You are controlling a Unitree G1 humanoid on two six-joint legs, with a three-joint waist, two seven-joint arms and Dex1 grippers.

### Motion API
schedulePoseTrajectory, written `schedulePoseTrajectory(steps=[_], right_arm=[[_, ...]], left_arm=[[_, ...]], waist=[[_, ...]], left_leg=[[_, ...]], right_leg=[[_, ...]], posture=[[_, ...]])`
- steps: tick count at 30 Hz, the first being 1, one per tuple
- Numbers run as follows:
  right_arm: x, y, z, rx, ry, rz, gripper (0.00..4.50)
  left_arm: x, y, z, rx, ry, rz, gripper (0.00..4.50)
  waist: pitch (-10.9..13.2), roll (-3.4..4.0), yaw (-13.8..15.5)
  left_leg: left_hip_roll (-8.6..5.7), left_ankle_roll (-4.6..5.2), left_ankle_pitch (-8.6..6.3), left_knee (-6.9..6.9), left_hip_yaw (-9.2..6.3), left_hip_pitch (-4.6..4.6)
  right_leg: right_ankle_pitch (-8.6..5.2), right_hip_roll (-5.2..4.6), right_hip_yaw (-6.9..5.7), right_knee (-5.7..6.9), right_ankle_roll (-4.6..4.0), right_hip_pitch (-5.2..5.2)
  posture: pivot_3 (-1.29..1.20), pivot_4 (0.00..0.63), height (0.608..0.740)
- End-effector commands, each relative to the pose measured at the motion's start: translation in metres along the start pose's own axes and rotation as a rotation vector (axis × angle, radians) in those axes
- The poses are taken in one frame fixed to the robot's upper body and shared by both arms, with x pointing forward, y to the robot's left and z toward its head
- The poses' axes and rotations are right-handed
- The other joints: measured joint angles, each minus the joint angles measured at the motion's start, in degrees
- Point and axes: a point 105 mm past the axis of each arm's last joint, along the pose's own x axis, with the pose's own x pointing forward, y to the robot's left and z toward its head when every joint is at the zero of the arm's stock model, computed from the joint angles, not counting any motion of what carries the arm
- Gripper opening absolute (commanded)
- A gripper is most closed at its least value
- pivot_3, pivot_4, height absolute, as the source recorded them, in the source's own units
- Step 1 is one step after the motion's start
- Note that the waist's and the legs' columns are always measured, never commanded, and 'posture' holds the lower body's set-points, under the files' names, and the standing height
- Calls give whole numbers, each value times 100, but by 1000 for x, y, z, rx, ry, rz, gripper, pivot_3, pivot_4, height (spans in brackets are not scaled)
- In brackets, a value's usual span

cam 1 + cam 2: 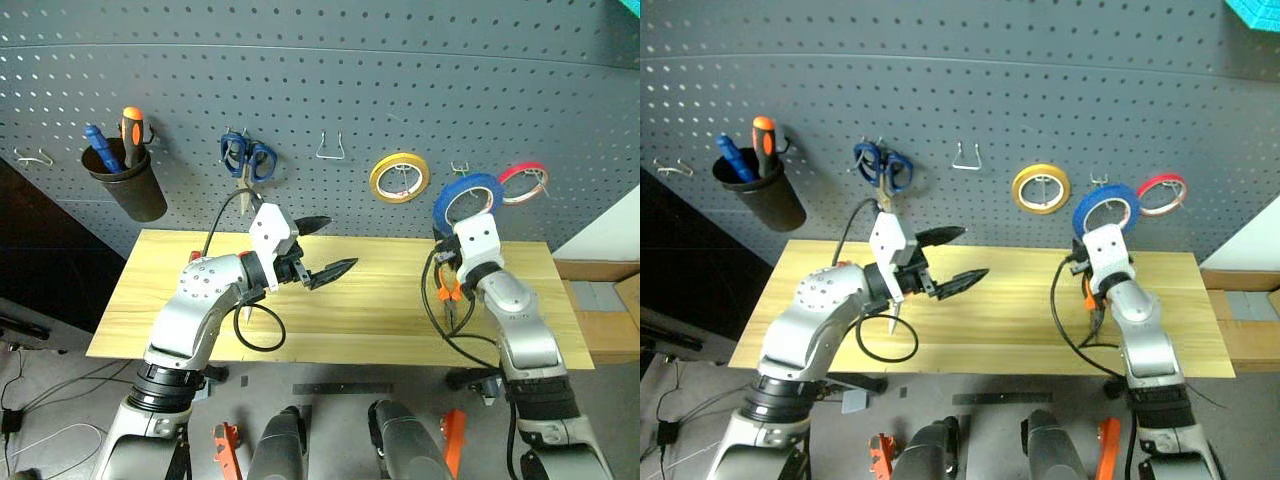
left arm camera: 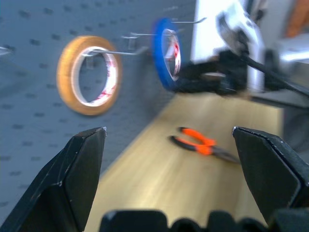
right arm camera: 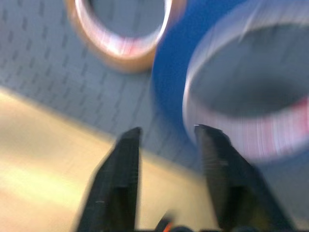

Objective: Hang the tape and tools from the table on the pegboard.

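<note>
Against the grey pegboard (image 1: 330, 80), the thin blue tape (image 1: 466, 202) hangs beside the yellow roll (image 1: 399, 177). The left wrist view reveals orange-handled pliers (image 2: 200, 145) on the worktop (image 1: 370, 300). Left claw (image 1: 322, 249) gapes empty; right claw (image 3: 166, 133) stands parted below the tape, gripping nothing.

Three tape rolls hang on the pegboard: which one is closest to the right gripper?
The blue tape, directly above the right gripper. The yellow roll hangs further left; the red-pink roll sits beyond the blue one.
</note>
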Motion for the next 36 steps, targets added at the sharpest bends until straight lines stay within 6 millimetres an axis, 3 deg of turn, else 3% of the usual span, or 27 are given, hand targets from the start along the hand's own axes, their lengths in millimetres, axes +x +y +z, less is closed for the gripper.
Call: schedulePoseTrajectory(steps=[1, 5, 13, 20, 32, 36], right_arm=[[-14, 6, 9, 44, 5, -2, 3159], [-27, 27, -5, 141, 120, 18, 4483], [-2, 1, -46, 385, 377, -170, 4483], [21, -18, -82, 366, 525, -238, 4483], [37, -28, -109, 397, 641, -243, 4483], [36, -30, -114, 396, 673, -241, 3578]], left_arm=[[-4, 2, 2, 22, -5, -4, 4500], [-14, 0, -11, 10, 53, -83, 4500], [-27, 16, -23, 49, 133, -122, 4500], [-25, 15, -23, 52, 121, -114, 4500], [-25, 16, -22, 38, 114, -86, 4500], [-24, 15, -23, 32, 109, -83, 4500]], waist=[[1, 2, 0], [2, 3, -29], [5, 7, -26], [5, 7, -20], [5, 7, -26], [4, 6, -25]], left_leg=[[-2, 0, 0, 1, 2, 0], [2, 0, 0, 1, 2, 3], [1, 0, 2, 11, 6, 1], [-2, 5, -1, -2, 7, -6], [-2, 6, -2, 1, 11, -4], [-3, 6, -2, 3, 10, -4]], right_leg=[[0, -2, 2, 0, 0, 0], [-1, 0, 1, 2, 3, 0], [-5, 1, 4, 4, 10, -3], [1, -4, -1, 1, -1, -10], [2, -3, 2, 11, -1, -11], [2, -3, 2, 11, -1, -10]], posture=[[-122, 265, 740], [-139, 267, 740], [-130, 261, 740], [-109, 253, 740], [-91, 247, 740], [-96, 238, 740]])
